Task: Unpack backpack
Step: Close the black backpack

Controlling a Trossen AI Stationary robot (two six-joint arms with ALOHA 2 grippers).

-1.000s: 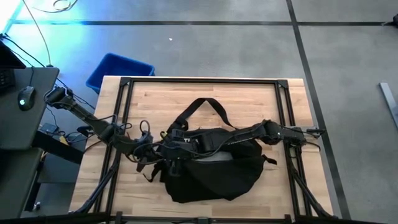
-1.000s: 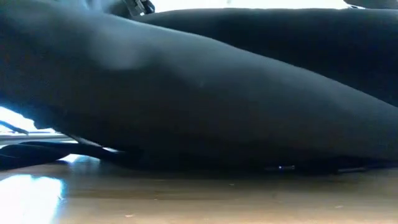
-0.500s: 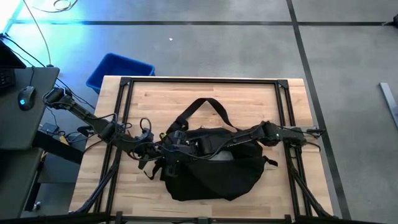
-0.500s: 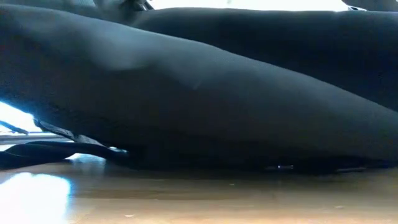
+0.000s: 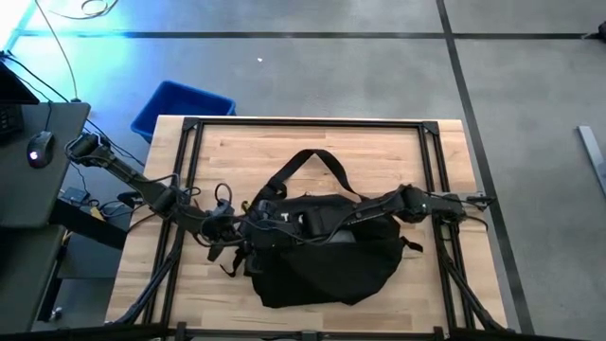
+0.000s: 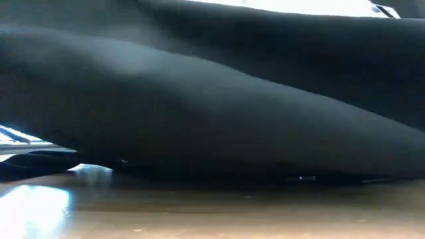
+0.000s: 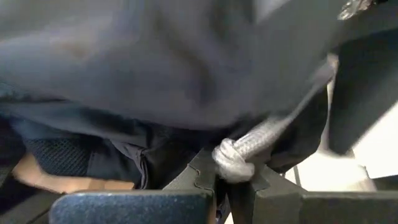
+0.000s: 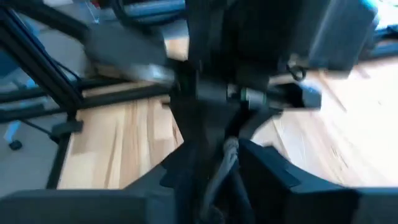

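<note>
The backpack (image 5: 327, 256) is lying flat near the middle of the worktop (image 5: 379, 152), its long strap (image 5: 312, 163) looping toward the far edge. It is looking soft and floppy, likely to sag and slide rather than lift cleanly, so the zipper cord and strap are seeming the surest holds. The left gripper (image 7: 233, 177) is pinching a knotted grey pull cord (image 7: 249, 149) at the bag's left end, fingers fully closed on it. The right gripper (image 8: 214, 165) is working at the bag's upper seam; its fingers are standing partly apart around a cord, though a firm hold cannot be confirmed. Compared with a second earlier, the fabric has slumped slightly lower.
</note>
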